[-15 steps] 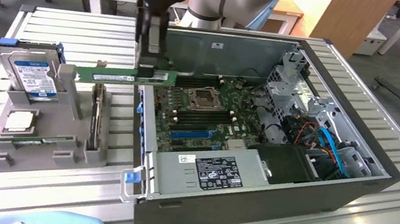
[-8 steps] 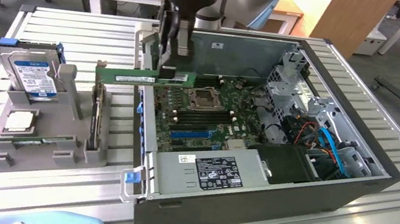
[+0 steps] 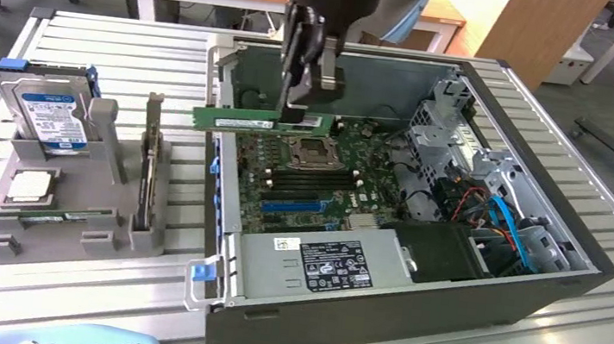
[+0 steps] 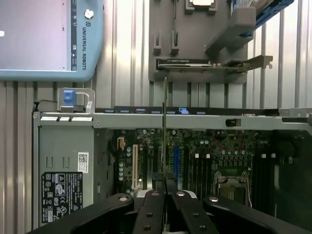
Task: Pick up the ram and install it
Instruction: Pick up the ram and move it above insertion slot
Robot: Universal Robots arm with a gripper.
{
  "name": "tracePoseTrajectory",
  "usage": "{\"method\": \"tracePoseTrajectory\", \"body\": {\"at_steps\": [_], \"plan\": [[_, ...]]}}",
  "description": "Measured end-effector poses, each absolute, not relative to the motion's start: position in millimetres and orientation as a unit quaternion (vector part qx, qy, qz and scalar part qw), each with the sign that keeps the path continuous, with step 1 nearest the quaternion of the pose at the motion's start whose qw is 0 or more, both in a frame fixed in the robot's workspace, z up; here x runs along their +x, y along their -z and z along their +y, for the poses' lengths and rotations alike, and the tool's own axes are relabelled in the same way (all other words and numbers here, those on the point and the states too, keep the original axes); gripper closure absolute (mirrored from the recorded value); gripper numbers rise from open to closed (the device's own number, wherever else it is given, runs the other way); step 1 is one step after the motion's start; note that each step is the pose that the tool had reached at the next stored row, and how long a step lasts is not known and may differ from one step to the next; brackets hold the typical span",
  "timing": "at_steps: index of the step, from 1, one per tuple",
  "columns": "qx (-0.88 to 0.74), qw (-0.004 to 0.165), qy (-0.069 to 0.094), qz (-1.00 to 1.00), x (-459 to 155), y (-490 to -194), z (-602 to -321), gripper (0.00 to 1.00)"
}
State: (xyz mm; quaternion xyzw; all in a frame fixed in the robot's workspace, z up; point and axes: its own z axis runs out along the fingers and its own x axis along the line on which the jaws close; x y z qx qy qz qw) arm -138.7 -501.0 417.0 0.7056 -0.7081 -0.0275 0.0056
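My gripper (image 3: 302,116) was clamped nearly shut on the ram (image 3: 237,120), upper middle of the exterior view, above the open computer case (image 3: 383,319). I judged it light, stiff and fragile, best gripped by its edges.

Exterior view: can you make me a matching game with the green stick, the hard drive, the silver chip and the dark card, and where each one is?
Things:
1. long green ram stick
2. silver hard drive with blue label
3. square silver processor chip
4. dark expansion card

Places:
A. lying flat on the grey holder
B. held in the hand over the open computer case
C. standing on edge in a holder slot
D. standing upright in a blue frame

Pairs: 1-B, 2-D, 3-A, 4-C
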Motion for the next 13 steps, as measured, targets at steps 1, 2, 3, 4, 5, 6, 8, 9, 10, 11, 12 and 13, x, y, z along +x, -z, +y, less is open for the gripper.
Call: {"method": "tracePoseTrajectory", "body": {"at_steps": [1, 2, 3, 4, 5, 6, 8, 9, 10, 11, 12, 13], "plan": [[0.706, 0.006, 0.028, -0.708, -134, -417, -501, 0.88], [0.706, 0.006, 0.028, -0.708, -130, -417, -501, 0.88], [0.706, 0.006, 0.028, -0.708, -126, -417, -501, 0.88], [0.706, 0.006, 0.028, -0.708, -122, -417, -501, 0.88], [0.706, 0.006, 0.028, -0.708, -117, -417, -501, 0.88], [0.706, 0.006, 0.028, -0.708, -113, -417, -501, 0.88], [0.706, 0.006, 0.028, -0.708, -104, -417, -502, 0.88], [0.706, 0.006, 0.028, -0.708, -99, -417, -502, 0.88], [0.706, 0.006, 0.028, -0.708, -95, -417, -502, 0.88], [0.706, 0.006, 0.028, -0.708, -91, -417, -502, 0.88], [0.706, 0.006, 0.028, -0.708, -86, -417, -502, 0.88], [0.706, 0.006, 0.028, -0.708, -82, -417, -502, 0.88]]}}
